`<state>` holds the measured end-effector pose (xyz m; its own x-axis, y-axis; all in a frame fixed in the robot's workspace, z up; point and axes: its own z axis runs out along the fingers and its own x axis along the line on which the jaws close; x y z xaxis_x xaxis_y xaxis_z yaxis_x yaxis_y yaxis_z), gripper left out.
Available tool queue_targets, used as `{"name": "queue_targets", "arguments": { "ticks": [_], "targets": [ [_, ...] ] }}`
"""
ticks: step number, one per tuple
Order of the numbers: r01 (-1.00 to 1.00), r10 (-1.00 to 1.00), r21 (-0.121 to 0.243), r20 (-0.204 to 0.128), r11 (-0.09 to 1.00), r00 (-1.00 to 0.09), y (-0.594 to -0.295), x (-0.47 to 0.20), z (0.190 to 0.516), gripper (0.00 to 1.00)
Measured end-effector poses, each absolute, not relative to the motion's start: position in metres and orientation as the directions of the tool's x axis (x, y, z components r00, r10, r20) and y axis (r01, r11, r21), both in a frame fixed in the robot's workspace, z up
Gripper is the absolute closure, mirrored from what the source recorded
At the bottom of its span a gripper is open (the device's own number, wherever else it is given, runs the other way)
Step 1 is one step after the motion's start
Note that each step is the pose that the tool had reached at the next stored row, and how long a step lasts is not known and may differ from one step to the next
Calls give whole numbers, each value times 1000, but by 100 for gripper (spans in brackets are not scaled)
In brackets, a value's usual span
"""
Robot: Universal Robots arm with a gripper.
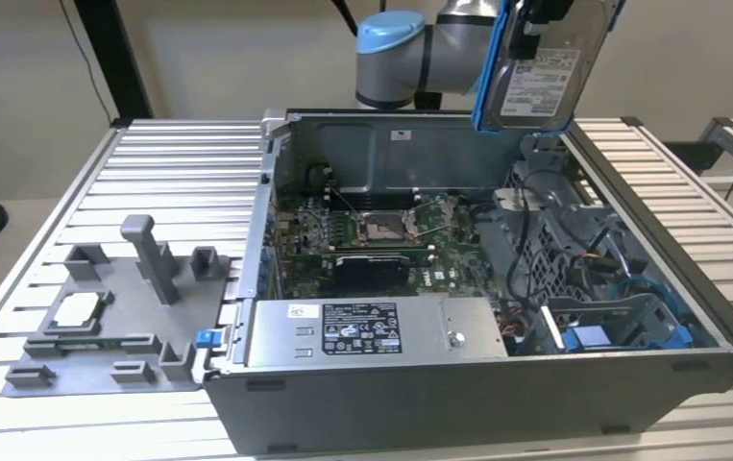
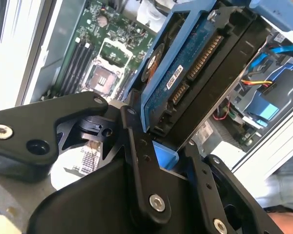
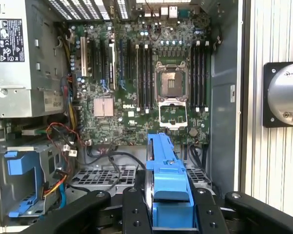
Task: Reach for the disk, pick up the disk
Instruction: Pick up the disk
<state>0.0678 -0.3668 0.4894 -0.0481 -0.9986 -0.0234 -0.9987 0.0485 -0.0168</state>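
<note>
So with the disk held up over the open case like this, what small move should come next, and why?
Probably a slow lift straight up and away from the case. The claw is shut on the disk, which hangs above the rear edge of the case, clear of the drive bay and its cables, so nothing seems to block it.

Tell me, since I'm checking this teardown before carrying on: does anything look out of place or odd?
Only the disk: it hangs upright above the open computer case, clamped in the gripper, not seated in a bay. The processor socket on the motherboard sits bare. I see no damage or spills.
</note>
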Motion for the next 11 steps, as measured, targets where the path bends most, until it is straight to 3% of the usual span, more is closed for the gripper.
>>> {"name": "queue_targets", "arguments": {
  "ticks": [11],
  "targets": [
    [-999,-999,-17,-23,48,-48,-367,79,489,100]
  ]
}}
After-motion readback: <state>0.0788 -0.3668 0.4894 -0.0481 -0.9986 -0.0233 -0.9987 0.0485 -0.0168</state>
